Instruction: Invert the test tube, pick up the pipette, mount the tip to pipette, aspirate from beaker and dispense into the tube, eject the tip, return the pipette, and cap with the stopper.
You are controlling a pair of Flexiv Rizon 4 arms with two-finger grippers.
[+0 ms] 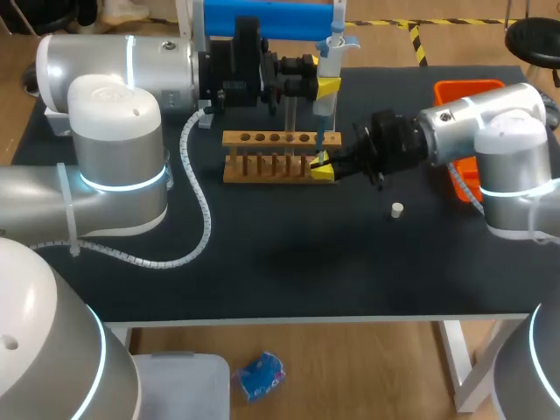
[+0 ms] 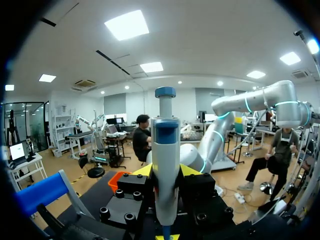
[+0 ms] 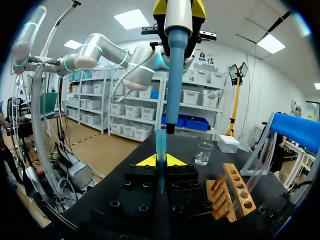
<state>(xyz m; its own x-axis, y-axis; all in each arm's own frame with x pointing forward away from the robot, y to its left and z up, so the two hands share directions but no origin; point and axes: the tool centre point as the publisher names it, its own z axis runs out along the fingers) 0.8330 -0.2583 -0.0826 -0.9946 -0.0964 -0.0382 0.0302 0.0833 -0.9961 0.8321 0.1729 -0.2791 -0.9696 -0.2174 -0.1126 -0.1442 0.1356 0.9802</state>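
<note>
My left gripper (image 1: 325, 87) is shut on the white and blue pipette (image 1: 330, 66), holding it upright above the far end of the wooden tube rack (image 1: 271, 156). The left wrist view shows the pipette (image 2: 166, 165) clamped between the yellow fingers. My right gripper (image 1: 322, 166) is shut on a blue pipette tip (image 3: 160, 150), which stands upright just below the pipette's nozzle (image 3: 171, 85) with a small gap between them. A clear test tube (image 3: 256, 167) stands in the rack (image 3: 231, 192). The glass beaker (image 3: 203, 153) sits on the table beyond my right gripper. The white stopper (image 1: 396, 210) lies on the mat to the right.
An orange bin (image 1: 464, 96) stands at the table's right edge behind my right arm. A blue stand (image 1: 267, 17) rises at the back, behind the rack. A white box (image 3: 228, 143) sits near the beaker.
</note>
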